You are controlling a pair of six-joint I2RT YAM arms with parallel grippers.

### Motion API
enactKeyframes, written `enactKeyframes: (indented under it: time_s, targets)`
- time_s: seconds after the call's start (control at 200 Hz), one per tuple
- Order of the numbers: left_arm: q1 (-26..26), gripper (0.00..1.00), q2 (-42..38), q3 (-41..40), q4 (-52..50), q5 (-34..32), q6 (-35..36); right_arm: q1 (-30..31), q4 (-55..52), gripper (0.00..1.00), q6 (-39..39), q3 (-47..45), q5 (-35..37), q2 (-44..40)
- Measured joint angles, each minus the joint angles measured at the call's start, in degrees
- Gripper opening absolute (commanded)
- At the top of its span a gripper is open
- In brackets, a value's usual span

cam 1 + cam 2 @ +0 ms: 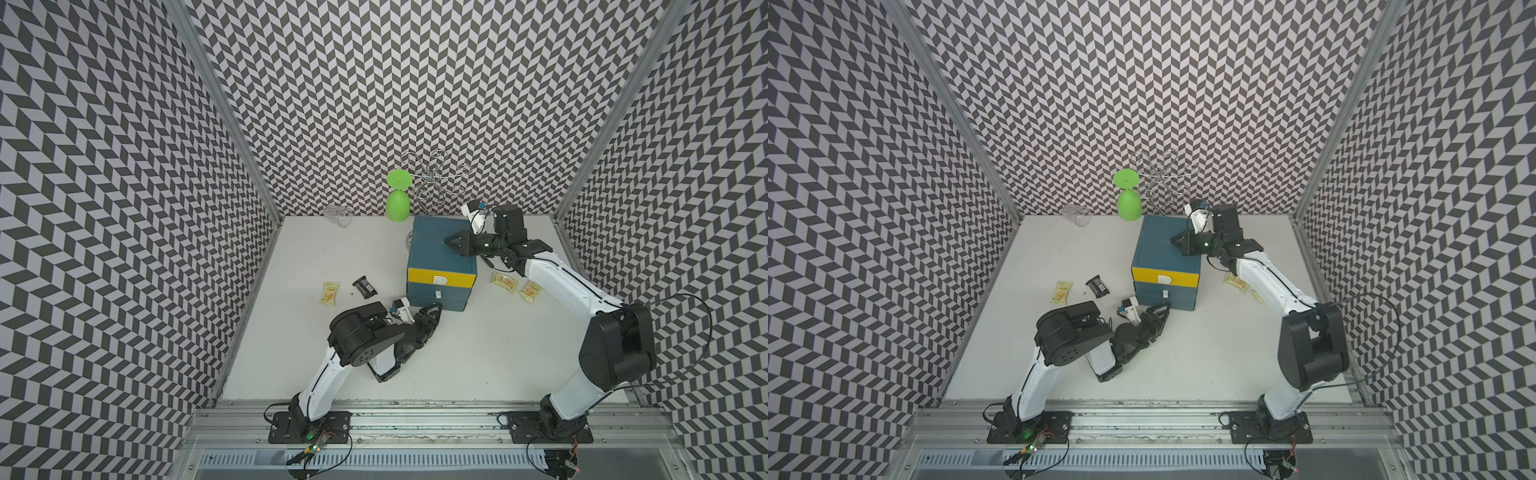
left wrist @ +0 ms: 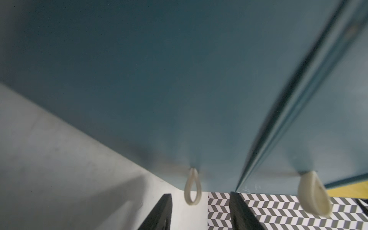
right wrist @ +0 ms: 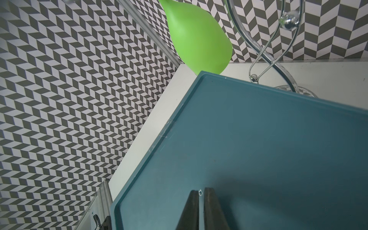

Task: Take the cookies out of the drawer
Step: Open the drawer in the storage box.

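The teal drawer unit (image 1: 436, 249) with a yellow top drawer front (image 1: 441, 279) stands mid-table, all drawers pushed in. Cookies lie on the table: a pale yellow packet (image 1: 330, 292) and a black one (image 1: 364, 287) to the unit's left, two yellow ones (image 1: 504, 282) (image 1: 530, 291) to its right. My left gripper (image 1: 433, 310) is low at the unit's front; in the left wrist view its fingers (image 2: 159, 213) stand apart on either side of a pale loop handle (image 2: 192, 187), not touching it. My right gripper (image 3: 201, 192) is shut, tips resting on the unit's top (image 3: 258, 139).
An upturned green goblet (image 1: 397, 199), a chrome wire rack (image 1: 432, 178) and a clear glass on its side (image 1: 338, 215) stand along the back wall. A wider pale tab handle (image 2: 313, 195) sits on the drawer above. Patterned walls close three sides.
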Motion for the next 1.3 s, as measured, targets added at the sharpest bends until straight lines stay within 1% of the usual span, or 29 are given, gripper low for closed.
enactKeyframes:
  time_s: [0.185,0.491,0.591,0.696,0.756,0.956,1.066,1.297]
  targets:
    - [0.96,0.44,-0.57,0.02,-1.33,-1.16,0.55,-0.22,-0.02,0.12,-0.39,0.0,-0.61,0.04]
    - [1.29,0.3,-0.79,2.01,-3.93,-0.83,3.28,-0.44,0.55,0.12,-0.61,0.0,-1.03,0.35]
    - [1.25,0.19,-0.79,2.69,-4.94,-0.55,3.8,-0.55,0.72,0.12,-0.63,0.0,-1.01,0.42]
    - [1.29,0.05,-1.01,2.73,-5.42,-0.44,4.02,-0.63,0.72,0.12,-0.63,0.0,-1.03,0.42]
    - [1.36,0.0,-1.44,2.71,-6.36,-0.37,3.89,-0.63,0.72,0.12,-0.63,0.0,-1.05,0.42]
    - [1.6,0.0,-3.19,1.38,-8.17,0.46,3.98,-0.63,0.72,0.12,-0.59,0.0,-1.05,0.42]
    - [1.25,0.0,-4.85,-1.36,-8.04,0.76,3.91,-0.5,0.66,0.12,-0.52,0.0,-1.31,0.42]
    - [-3.72,0.0,-7.87,-9.01,-5.07,-1.05,2.25,-0.42,0.59,0.12,-0.55,0.0,-1.29,0.42]
